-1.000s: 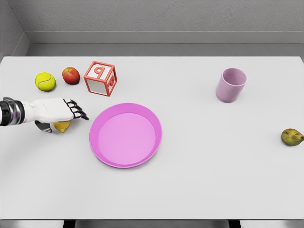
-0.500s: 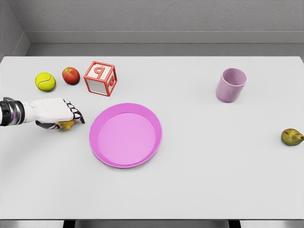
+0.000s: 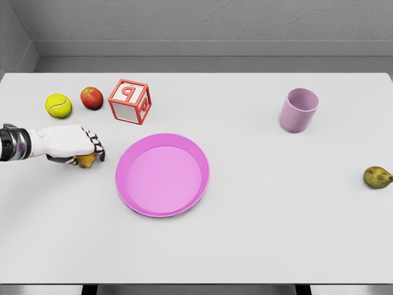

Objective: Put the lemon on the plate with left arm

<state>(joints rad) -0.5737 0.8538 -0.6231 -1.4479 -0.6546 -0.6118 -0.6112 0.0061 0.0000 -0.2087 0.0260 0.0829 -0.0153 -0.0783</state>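
Note:
The lemon (image 3: 85, 161) is a small yellow fruit on the white table, mostly hidden under my left hand (image 3: 83, 152). That hand comes in from the left edge and its black-tipped fingers are curled down around the lemon. The pink plate (image 3: 132, 203) lies flat just right of the hand, a short gap away, with nothing on it. The right arm does not show.
A yellow tennis ball (image 3: 58, 105), a red apple (image 3: 91, 98) and a red letter block (image 3: 129, 101) stand behind the hand. A lilac cup (image 3: 298, 110) sits at the back right. A greenish pear (image 3: 377, 177) lies near the table's right edge.
The left hand's fingers, stretched out over the lemon a second ago, have curled down and closed around it. The lemon has hardly shifted.

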